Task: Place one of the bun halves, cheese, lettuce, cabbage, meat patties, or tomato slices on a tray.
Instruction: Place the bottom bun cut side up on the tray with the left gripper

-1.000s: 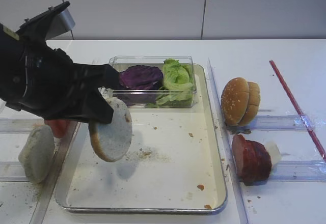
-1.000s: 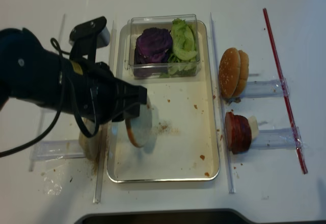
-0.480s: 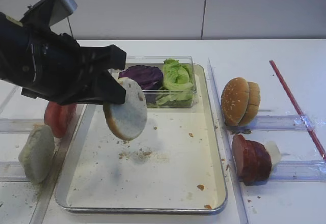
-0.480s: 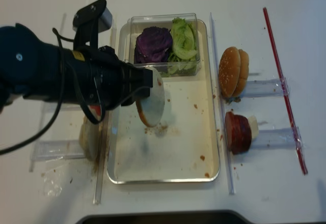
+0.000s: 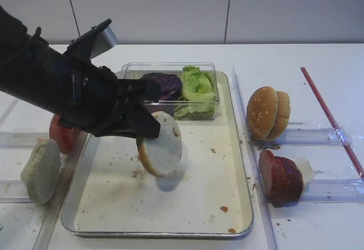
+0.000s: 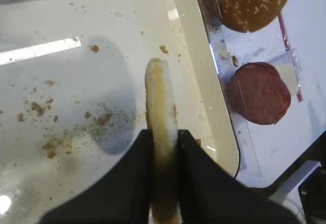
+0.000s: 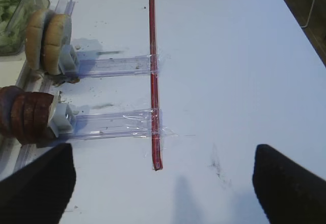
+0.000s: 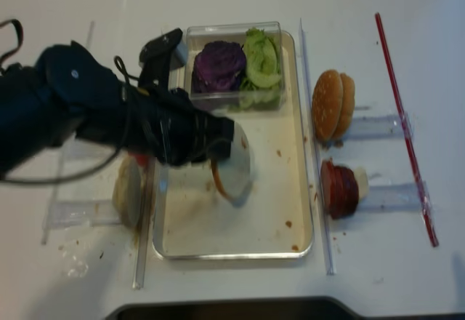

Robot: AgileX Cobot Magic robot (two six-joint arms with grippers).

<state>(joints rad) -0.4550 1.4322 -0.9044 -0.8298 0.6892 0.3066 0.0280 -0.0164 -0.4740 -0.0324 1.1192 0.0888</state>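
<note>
My left gripper [image 5: 149, 133] [image 6: 164, 135] is shut on a flat bun half [image 5: 163, 149] [image 6: 161, 89] [image 8: 235, 172], held on edge just above the middle of the silver tray [image 5: 159, 234] [image 8: 232, 256]. Another bun half [image 5: 41, 170] and the tomato slices [image 5: 62, 133] stand left of the tray. Cabbage [image 5: 165, 82] and lettuce [image 5: 196, 88] sit in a clear box at the tray's far end. Meat patties [image 5: 278, 176] [image 7: 25, 117] stand on the right. Cheese is out of view. My right gripper [image 7: 163, 193] hangs open over bare table.
Domed bun tops [image 5: 267, 112] [image 7: 48, 40] stand on edge in a clear rail right of the tray. A red strip [image 5: 330, 113] [image 7: 153, 76] is taped across the rails. Crumbs lie scattered on the tray floor [image 6: 76, 81].
My left gripper has carried the bun half rightward from the tray's left edge to its middle. The rest stays where it was.
</note>
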